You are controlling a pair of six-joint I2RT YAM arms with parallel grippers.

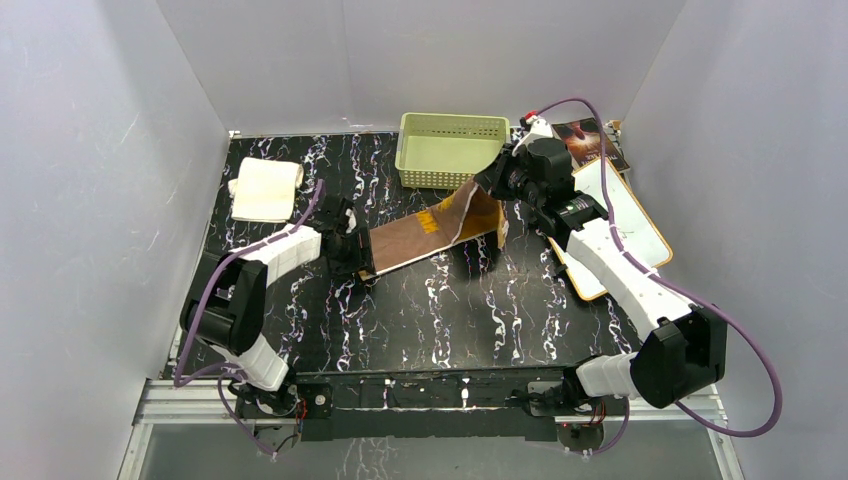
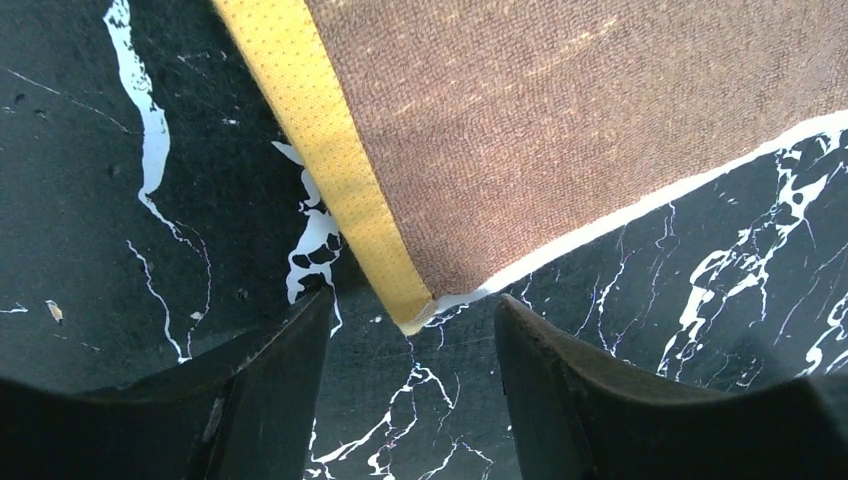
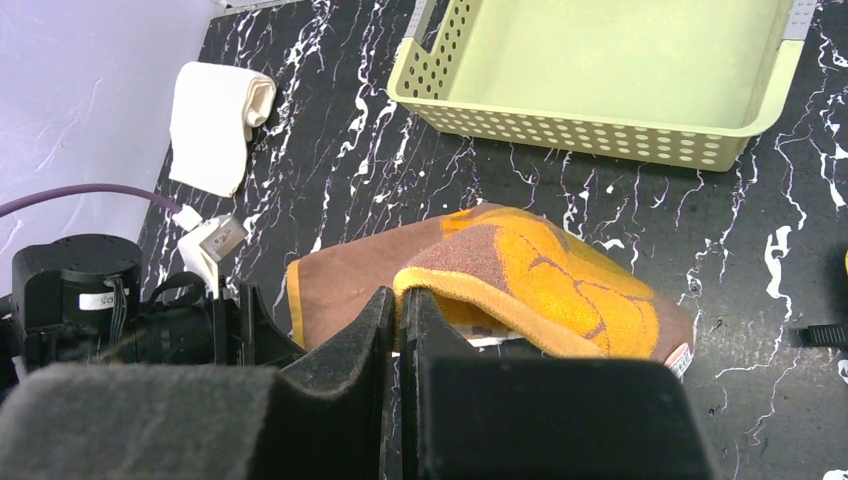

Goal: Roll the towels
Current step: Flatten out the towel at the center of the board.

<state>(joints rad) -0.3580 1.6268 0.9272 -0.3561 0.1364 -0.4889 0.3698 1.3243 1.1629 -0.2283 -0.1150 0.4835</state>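
Observation:
The mustard-yellow and brown towel (image 1: 420,235) lies stretched across the middle of the table, brown side up, with a yellow hem (image 2: 330,150) along its left end. My right gripper (image 1: 497,185) is shut on the towel's right end and holds it lifted and folded over, so the yellow patterned side (image 3: 540,270) shows just past the closed gripper (image 3: 398,297). At the left end, my left gripper (image 2: 412,300) is low over the table and open, its fingers either side of the hem's near corner without touching it. The cream-white towel (image 1: 265,188) sits rolled at the back left.
A pale green perforated basket (image 1: 450,150) stands at the back centre, just beyond the lifted towel end. A white board with an orange rim (image 1: 625,225) lies at the right under my right arm. Grey walls enclose the table on three sides.

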